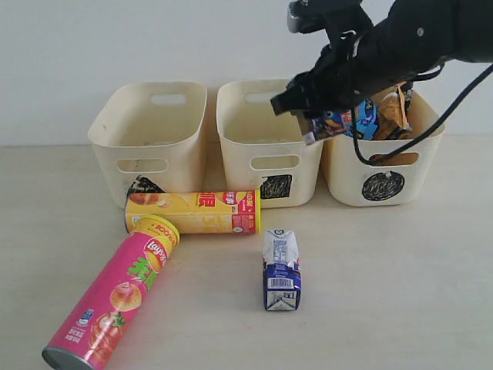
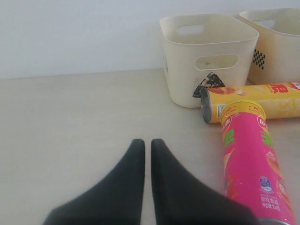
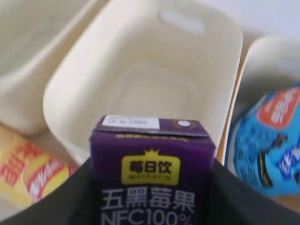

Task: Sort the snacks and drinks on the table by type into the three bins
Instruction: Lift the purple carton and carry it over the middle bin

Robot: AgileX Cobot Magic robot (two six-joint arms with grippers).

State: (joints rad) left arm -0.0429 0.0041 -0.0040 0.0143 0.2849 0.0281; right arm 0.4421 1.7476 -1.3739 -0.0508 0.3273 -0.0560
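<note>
Pinches the dark purple carton (image 3: 152, 168) upright between the two sides of the right end effector (image 1: 314, 127). Carries it high above the middle bin (image 1: 262, 150), the one marked with a square, close to its right rim. Probably held that high to clear the walls before letting go. Looks down into a bare tub in the right wrist view, so likely meant as the place for drinks.

In the right bin (image 1: 416, 166), marked with a circle: the blue chip bag (image 3: 267, 136) and the orange bag (image 1: 393, 116), both crinkly snacks, hence no home for a carton.

Yet to be sorted on the worktop (image 1: 385, 277): the yellow tube (image 1: 196, 212), lying on its side just in front of the left bin (image 1: 146, 146); the pink tube (image 1: 115, 301), lying slantwise and touching the yellow one at its far end; the blue-and-white carton (image 1: 281, 270), lying flat and apart from both.

Parks the left end effector (image 2: 147, 154) low over the bare left side, pressed together and empty, presumably to stay out of the right arm's way.
</note>
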